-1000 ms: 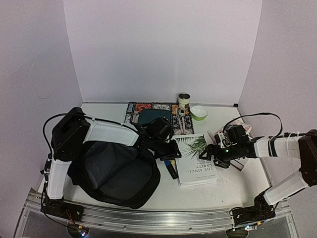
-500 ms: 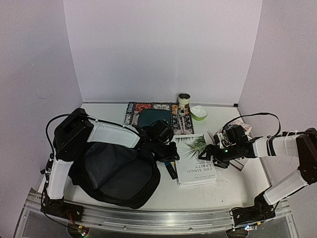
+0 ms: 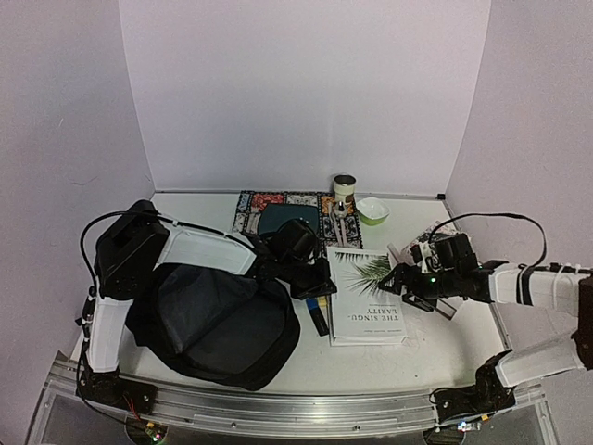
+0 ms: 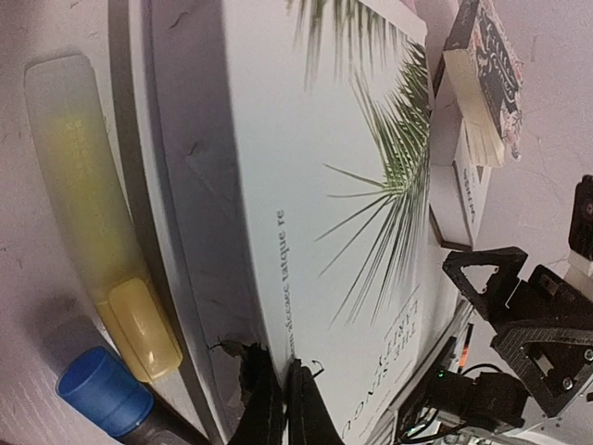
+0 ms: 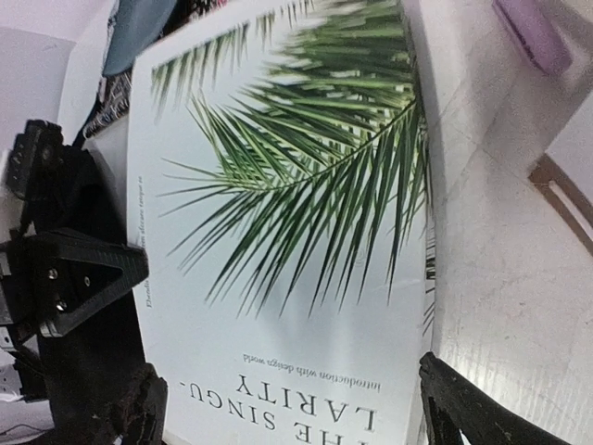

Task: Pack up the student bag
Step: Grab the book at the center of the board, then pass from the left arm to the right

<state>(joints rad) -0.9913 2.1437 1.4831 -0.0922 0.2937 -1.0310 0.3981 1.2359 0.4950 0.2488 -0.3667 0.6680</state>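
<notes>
Top external, bag place: I count one student bag (image 3: 218, 324), lying flat on the near left part of the counter (image 3: 435, 357), just left of the book.
Bag axis: its long axis slants from far left to near right, the rounded end toward the near edge; I cannot tell which end is its top.
Left tool: my left tool (image 3: 322, 278) is at the left edge of the book (image 3: 366, 301). In the left wrist view its tips are pressed together on that edge; I cannot tell if the cover is pinched between them.
Right tool: my right tool (image 3: 391, 281) stands wide at the book's right edge, one finger on each side of the cover in the right wrist view.
Book: one, white, with a green palm frond printed on it, lying flat.
Writing: the cover reads "THE SINGU-LARITY"; the small line by it reads "Introduction with design world".
Pens: one yellow highlighter (image 4: 93, 241) and one blue-capped marker (image 4: 102, 394), side by side just left of the book.
Other books: one small paperback (image 4: 482, 83) and one white book beyond the book's right side.
Far side: one patterned mat (image 3: 278, 201), one can (image 3: 345, 184), one green bowl (image 3: 372, 210).
</notes>
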